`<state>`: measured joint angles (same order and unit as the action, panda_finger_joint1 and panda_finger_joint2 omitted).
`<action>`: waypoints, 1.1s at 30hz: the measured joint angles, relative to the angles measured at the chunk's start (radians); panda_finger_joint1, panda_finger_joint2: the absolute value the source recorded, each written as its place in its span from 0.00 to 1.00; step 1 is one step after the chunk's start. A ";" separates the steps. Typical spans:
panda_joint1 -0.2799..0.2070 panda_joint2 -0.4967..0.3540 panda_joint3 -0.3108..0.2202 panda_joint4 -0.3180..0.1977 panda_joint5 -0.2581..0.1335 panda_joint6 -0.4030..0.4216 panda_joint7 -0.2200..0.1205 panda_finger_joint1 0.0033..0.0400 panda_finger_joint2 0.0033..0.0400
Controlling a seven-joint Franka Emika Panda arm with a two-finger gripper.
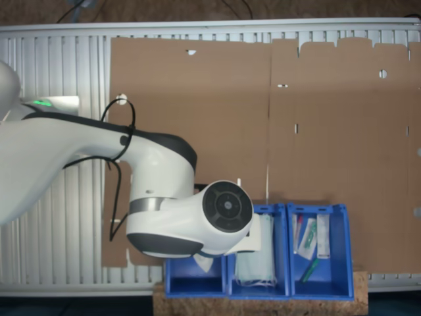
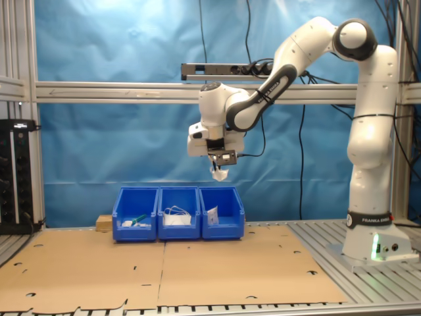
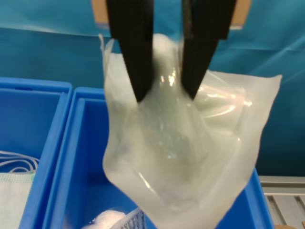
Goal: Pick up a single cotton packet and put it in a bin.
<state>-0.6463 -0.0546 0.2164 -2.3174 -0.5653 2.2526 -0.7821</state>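
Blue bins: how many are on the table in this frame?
3, in a row at the cardboard's edge. In the second exterior view: one at the second exterior view's left, a middle one with masks, and one below the end effector.

Illumination is even and bright in both exterior views, with soft shadows. In the wrist view, the near jaws are dark and blurred; the cotton packet [image 3: 183,148] shows glare.
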 joint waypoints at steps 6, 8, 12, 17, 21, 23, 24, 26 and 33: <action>0.000 0.000 0.000 0.000 0.000 0.000 0.000 0.02 0.02; 0.000 0.000 0.000 0.000 0.000 0.000 0.000 0.02 0.02; 0.000 0.000 -0.001 0.000 0.000 0.000 0.000 0.02 0.02; 0.000 0.000 -0.002 0.000 0.000 0.000 0.000 0.02 0.02; 0.000 0.000 -0.004 0.000 0.000 0.000 0.000 0.02 0.02; 0.000 0.000 -0.005 0.000 0.000 0.000 0.000 0.02 0.02; 0.000 0.000 -0.005 0.000 0.000 0.000 0.000 0.02 0.02; 0.000 0.000 -0.006 0.000 0.000 0.000 0.000 0.02 0.02; 0.000 0.000 -0.007 0.000 0.000 0.000 0.000 0.15 0.15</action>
<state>-0.6463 -0.0546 0.2093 -2.3175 -0.5653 2.2526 -0.7822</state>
